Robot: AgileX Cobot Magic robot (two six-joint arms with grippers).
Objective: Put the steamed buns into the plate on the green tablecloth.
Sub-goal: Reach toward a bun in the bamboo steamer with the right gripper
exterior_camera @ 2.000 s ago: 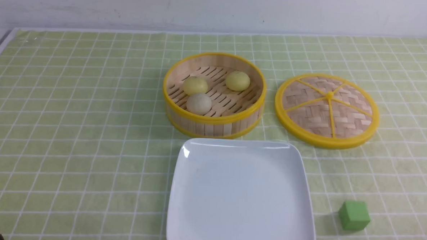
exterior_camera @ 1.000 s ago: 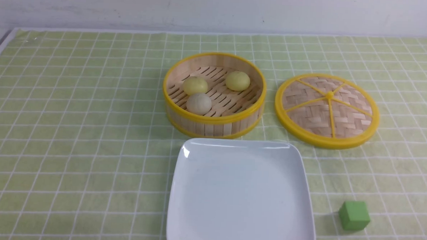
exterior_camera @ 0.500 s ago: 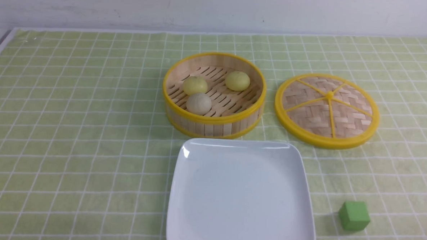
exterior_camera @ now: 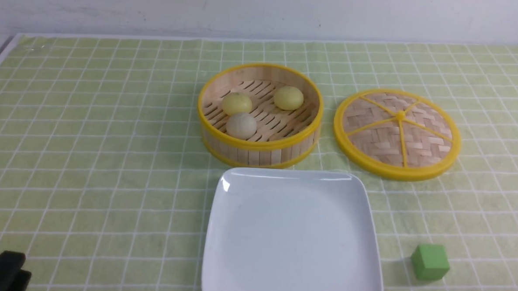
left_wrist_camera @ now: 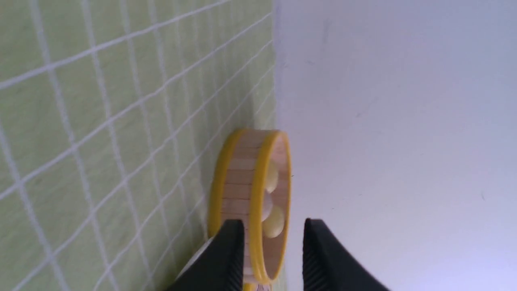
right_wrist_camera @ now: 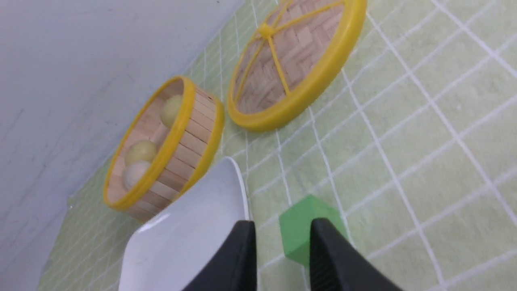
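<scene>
Three steamed buns lie in a round bamboo steamer basket point(exterior_camera: 259, 145): two pale yellow ones point(exterior_camera: 237, 104) point(exterior_camera: 288, 98) and a greyish-white one point(exterior_camera: 241, 125). The white square plate point(exterior_camera: 292, 175) lies bare just in front of the basket on the green tablecloth point(exterior_camera: 88, 155). My left gripper point(exterior_camera: 0, 272) shows as a dark tip at the near left corner, far from the basket. In its wrist view the left gripper point(left_wrist_camera: 270, 246) is open, holding nothing. The right gripper point(right_wrist_camera: 282, 246) is open too, near the plate's point(right_wrist_camera: 194, 226) right edge, and is out of the front view.
The woven steamer lid point(exterior_camera: 397, 134) lies flat to the right of the basket. A small green cube point(exterior_camera: 429, 261) stands right of the plate, just beyond the right gripper's fingertips point(right_wrist_camera: 323, 242). A white wall runs along the table's far edge.
The left gripper's dark tip has risen into the front view's bottom left corner. Buns, basket, lid, plate and cube have not moved.
</scene>
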